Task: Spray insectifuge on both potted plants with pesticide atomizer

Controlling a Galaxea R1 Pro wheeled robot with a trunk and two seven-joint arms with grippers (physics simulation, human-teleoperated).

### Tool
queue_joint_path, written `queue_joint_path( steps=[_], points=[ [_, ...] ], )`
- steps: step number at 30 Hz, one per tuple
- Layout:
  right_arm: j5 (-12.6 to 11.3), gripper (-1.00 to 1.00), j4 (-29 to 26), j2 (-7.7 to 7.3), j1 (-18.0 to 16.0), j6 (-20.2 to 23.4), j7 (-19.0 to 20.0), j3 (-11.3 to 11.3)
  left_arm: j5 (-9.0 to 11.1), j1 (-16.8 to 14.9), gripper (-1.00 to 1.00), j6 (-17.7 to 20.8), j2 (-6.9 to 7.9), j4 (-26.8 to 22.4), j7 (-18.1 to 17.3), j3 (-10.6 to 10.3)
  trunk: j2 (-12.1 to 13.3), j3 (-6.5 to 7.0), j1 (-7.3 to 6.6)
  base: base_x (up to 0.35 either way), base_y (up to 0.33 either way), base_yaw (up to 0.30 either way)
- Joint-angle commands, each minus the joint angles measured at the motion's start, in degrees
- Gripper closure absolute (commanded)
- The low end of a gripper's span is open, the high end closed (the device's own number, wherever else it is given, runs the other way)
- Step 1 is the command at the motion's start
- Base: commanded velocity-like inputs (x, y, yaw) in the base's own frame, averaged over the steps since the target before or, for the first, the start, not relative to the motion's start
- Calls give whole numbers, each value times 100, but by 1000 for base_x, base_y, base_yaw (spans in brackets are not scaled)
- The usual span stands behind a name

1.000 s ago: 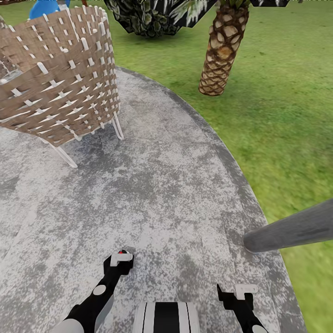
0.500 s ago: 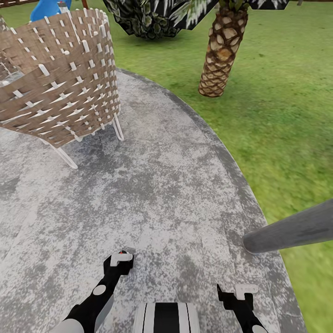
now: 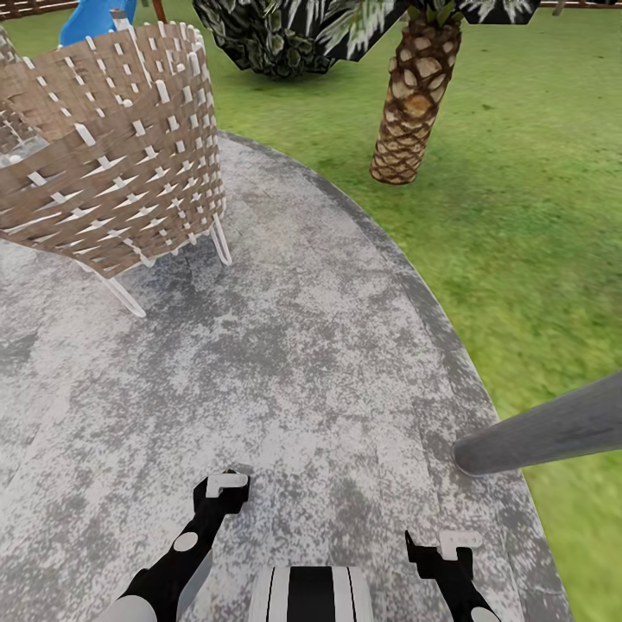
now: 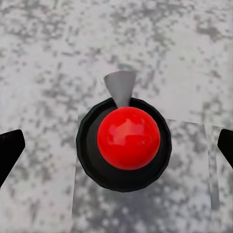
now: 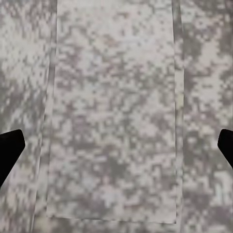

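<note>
Nearest to me, at the bottom of the head view, sits the striped black-and-white top of my trunk. My left gripper hangs low on the near left, and my right gripper on the near right. Through each wrist camera I see dark fingertips parted wide at the two edges, and the same on the right side, with nothing between them. Both are spread open and hold nothing.

Directly beneath my left gripper is a round black cap with a glossy red ball at its centre and a short grey tapered piece jutting from its rim. Beneath my right gripper is bare mottled paving with straight slab seams.

I stand on the paved patio, a grey, blotchy, stone-like round whose curved edge sweeps from the far left to the near right. Just at that edge on the right, a plain grey pole meets the ground and leans out of view.

Farther off on the left stands a woven wicker chair, brown with pale strips, on thin white legs. Beyond the patio edge lies green lawn. A palm trunk with scaly bark rises from the grass at far centre-right, a dark leafy bush sits behind it, and something blue peeks above the chair. The pesticide atomizer is what I see beneath my left gripper, and potted plants are not visible to me.
</note>
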Motion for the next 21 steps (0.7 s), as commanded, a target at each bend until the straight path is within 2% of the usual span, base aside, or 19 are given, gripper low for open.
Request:
queue_joint_path(
  steps=[1, 5, 6, 21],
  points=[
    [-3, -100, 3, -1, -2, -16, -17, 6, 28, -3, -100, -20, 5, 6, 32, -42, -1, -3, -1, 0, 0, 0],
    [-3, -100, 3, -1, -2, -16, -17, 6, 28, -3, -100, -20, 4, 5, 32, -42, -1, -3, -1, 0, 0, 0],
    [-3, -100, 3, -1, -2, -16, -17, 6, 28, -3, 100, -20, 1, 5, 32, -42, -1, -3, -1, 0, 0, 0],
    [-3, -100, 3, -1, -2, -16, -17, 6, 27, -3, 100, -21, -23, -2, 32, -43, -1, -3, -1, 0, 0, 0]
  ],
)
